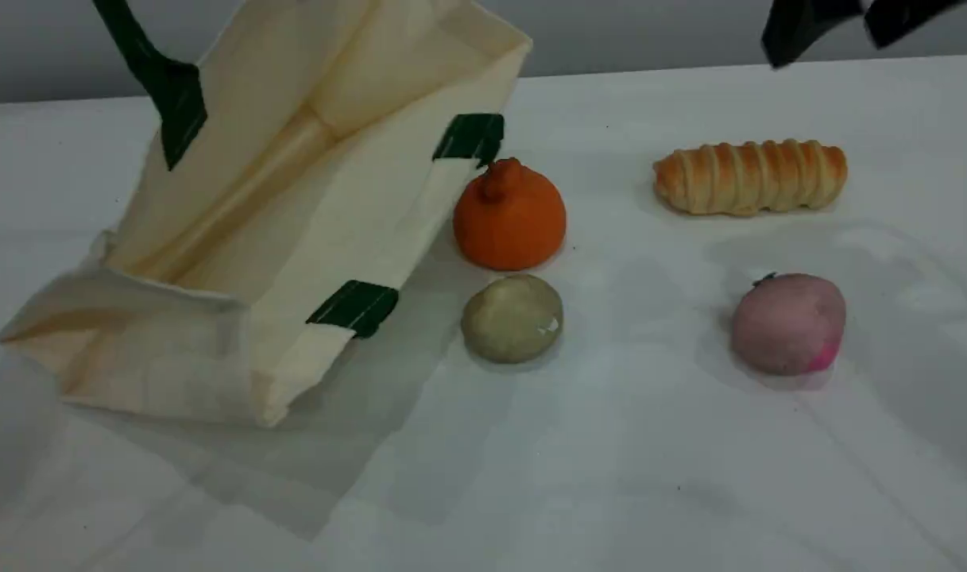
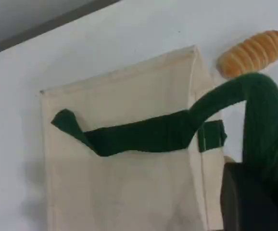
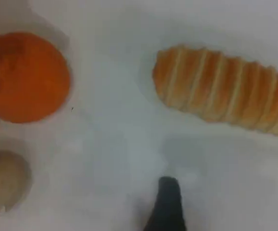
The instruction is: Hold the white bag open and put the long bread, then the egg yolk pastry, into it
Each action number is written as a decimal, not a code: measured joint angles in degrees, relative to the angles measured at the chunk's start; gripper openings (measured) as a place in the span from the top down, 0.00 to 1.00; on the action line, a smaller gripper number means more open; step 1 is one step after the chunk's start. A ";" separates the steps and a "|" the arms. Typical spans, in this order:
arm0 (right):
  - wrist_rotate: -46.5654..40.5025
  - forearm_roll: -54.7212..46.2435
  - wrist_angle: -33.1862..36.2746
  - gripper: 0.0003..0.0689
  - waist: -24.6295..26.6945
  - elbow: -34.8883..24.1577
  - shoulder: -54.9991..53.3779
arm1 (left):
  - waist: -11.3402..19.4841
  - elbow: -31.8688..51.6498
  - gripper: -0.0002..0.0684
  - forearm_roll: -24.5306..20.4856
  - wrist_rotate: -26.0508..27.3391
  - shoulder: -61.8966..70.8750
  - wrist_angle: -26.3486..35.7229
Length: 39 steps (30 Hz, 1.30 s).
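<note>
The white bag (image 1: 292,214) lies tilted at the left with its mouth gaping toward the middle of the table. One green handle (image 1: 169,95) is pulled up out of the top edge. In the left wrist view my left gripper (image 2: 259,180) is shut on that handle (image 2: 259,110) above the bag (image 2: 124,187). The long bread (image 1: 751,176) lies at the right rear, and the egg yolk pastry (image 1: 513,318) sits just right of the bag. My right gripper (image 1: 856,32) hangs open above and behind the bread, holding nothing. Its fingertip (image 3: 168,204) shows short of the bread (image 3: 225,91).
An orange stemmed fruit (image 1: 509,214) rests against the bag's right edge, just behind the pastry. A pink lump (image 1: 789,322) sits in front of the bread. The white tabletop (image 1: 610,461) stretches bare toward the front.
</note>
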<state>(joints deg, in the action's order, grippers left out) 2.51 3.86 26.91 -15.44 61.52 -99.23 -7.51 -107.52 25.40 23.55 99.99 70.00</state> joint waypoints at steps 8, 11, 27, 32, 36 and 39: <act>0.12 1.12 -5.88 0.20 0.00 0.27 -7.92 | -4.11 0.00 0.88 0.23 -0.06 -0.24 0.00; 0.12 2.02 -7.83 0.20 -0.05 2.27 -10.87 | -4.11 0.00 0.88 0.24 -0.14 -0.24 -0.05; 1.35 -0.66 -4.05 0.20 0.00 16.82 -24.29 | -4.11 0.00 0.88 -0.06 0.21 -0.24 -0.05; 0.89 -5.55 -2.52 0.20 0.00 19.61 -27.15 | -4.11 0.00 0.88 -0.12 1.51 -0.24 -0.05; 0.80 -5.97 -2.64 0.20 0.00 21.26 -28.89 | -4.11 0.00 0.88 -0.35 1.51 -0.24 -0.05; 0.80 -6.45 -2.95 0.20 0.00 21.95 -29.90 | -4.11 0.00 0.88 -0.38 1.51 -0.24 -0.05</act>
<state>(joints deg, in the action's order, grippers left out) 3.32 -2.60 23.96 -15.44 83.47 -129.13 -11.62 -107.52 25.02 25.06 99.75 69.95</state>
